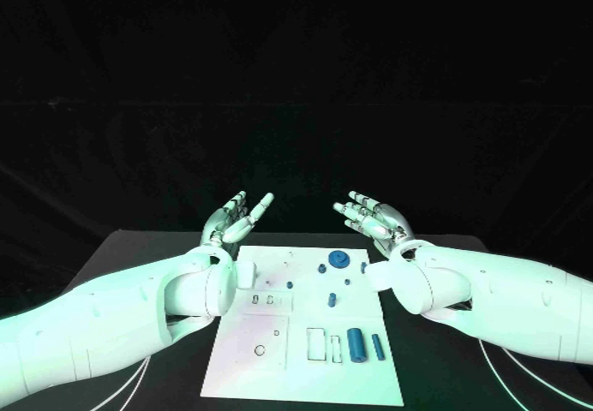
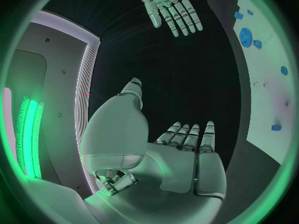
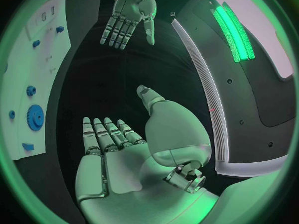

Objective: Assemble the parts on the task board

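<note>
Nearest to me on the board (image 1: 248, 377) lie the long parts: two blue cylinders (image 1: 357, 344) side by side beside a pair of outlined slots, closer to my body than either hand and nearer my right forearm than my left. I judge they wait there loose so that I can pick each one up and seat it.

My left hand (image 1: 237, 217) is raised beyond the board's far left corner, palm turned inward, fingers straight and apart, holding nothing. From its wrist I see the same: flat palm, empty, the board off to the side with blue pieces on it.

Between my hands, on the far half of the board, sits the blue gear (image 1: 338, 256), with small blue pegs (image 1: 322, 269) just beside it and another short piece (image 1: 332, 300) nearer the middle. These stand closer to my right hand than to my left.

My right hand (image 1: 375, 216) mirrors the left past the far right corner, open and empty. I take this as a ready pose with nothing begun.

Room is good: the gap between my hands is free, and dark desk (image 1: 136, 248) runs round the board on both sides. My forearms flank the board's long edges closely, so reaching the near cylinders means drawing a hand back over it.
</note>
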You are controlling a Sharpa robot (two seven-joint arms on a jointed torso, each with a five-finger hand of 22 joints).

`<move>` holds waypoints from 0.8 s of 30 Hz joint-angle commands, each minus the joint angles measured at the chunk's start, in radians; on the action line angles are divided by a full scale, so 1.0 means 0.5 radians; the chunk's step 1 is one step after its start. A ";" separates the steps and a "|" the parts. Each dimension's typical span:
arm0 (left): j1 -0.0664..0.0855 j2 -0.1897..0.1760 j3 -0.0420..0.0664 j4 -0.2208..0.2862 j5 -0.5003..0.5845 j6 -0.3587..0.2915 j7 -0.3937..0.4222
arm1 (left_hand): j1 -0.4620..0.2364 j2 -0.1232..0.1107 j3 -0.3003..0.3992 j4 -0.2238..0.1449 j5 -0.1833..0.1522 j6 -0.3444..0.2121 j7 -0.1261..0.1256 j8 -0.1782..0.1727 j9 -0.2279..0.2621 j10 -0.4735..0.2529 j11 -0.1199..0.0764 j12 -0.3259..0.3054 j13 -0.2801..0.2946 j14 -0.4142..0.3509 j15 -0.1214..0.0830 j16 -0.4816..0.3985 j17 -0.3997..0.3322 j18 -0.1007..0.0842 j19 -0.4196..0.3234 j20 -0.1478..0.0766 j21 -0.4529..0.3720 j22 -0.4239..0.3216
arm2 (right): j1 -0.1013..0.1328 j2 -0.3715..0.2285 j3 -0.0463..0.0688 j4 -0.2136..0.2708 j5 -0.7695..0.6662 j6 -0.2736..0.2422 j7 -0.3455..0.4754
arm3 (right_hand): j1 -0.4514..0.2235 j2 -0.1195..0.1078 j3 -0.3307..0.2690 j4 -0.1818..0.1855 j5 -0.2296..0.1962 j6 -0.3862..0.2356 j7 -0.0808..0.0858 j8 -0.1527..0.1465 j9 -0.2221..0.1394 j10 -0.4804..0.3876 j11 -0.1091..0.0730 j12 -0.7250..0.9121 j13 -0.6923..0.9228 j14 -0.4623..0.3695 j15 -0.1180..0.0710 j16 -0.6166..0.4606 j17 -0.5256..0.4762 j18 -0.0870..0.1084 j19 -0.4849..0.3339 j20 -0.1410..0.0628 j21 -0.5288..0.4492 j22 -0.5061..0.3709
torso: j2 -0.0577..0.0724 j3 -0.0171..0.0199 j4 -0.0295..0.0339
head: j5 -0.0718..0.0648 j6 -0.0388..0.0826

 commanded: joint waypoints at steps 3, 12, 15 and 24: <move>0.003 0.004 0.002 0.002 0.014 0.081 -0.023 | 0.069 0.065 0.057 0.012 -0.003 0.079 0.128 0.025 0.013 0.080 0.075 0.029 0.016 0.074 0.045 0.029 0.014 0.064 -0.008 0.028 0.011 0.003 | 0.037 0.006 -0.028 -0.015 -0.152 0.352 -0.162 | 0.261 -0.010 0.098 -0.173 0.027 0.720 0.307 0.161 0.080 1.011 -0.026 0.233 0.087 0.926 -0.054 0.211 0.077 0.075 0.565 0.010 0.267 0.145 | 0.001 -0.0005 0.000 | 0.000 0.000; 0.008 -0.170 0.002 0.091 -0.069 0.225 -0.025 | 0.384 0.231 0.211 -0.024 -0.037 0.702 0.261 0.165 0.084 0.866 0.229 0.190 0.088 0.856 0.158 0.209 0.095 0.021 0.593 0.077 0.309 0.158 | 0.081 -0.052 -0.029 -0.087 -0.962 0.117 -0.108 | 0.303 -0.069 0.268 -0.276 -0.022 1.332 0.227 0.204 0.077 1.389 -0.128 0.220 0.059 1.403 -0.162 0.240 0.067 0.177 0.930 0.001 0.488 0.233 | 0.056 -0.0036 -0.004 | -0.013 -0.028; 0.016 -0.219 0.002 0.134 -0.093 0.234 -0.029 | 0.447 0.243 0.215 -0.039 -0.036 1.101 0.267 0.262 0.126 1.398 0.223 0.307 0.123 1.313 0.133 0.310 0.133 -0.030 0.959 0.083 0.501 0.244 | 0.100 -0.063 -0.028 -0.091 -1.111 0.121 -0.148 | 0.286 -0.099 0.346 -0.291 -0.023 1.434 0.193 0.195 0.071 1.510 -0.167 0.192 0.057 1.537 -0.200 0.238 0.067 0.186 1.018 -0.024 0.556 0.259 | 0.082 -0.0008 -0.007 | -0.014 -0.022; 0.053 -0.309 0.002 0.261 -0.112 0.282 -0.053 | 0.520 0.253 0.218 -0.057 -0.037 1.481 0.206 0.321 0.122 1.729 0.136 0.312 0.114 1.689 0.027 0.376 0.174 0.073 1.194 0.063 0.693 0.315 | 0.155 -0.092 -0.021 -0.097 -1.505 0.243 -0.397 | 0.262 -0.173 0.425 -0.305 0.001 1.576 0.132 0.180 0.074 1.738 -0.234 0.136 0.061 1.795 -0.282 0.240 0.085 0.184 1.154 -0.098 0.689 0.318 | 0.152 -0.0043 0.009 | -0.036 -0.015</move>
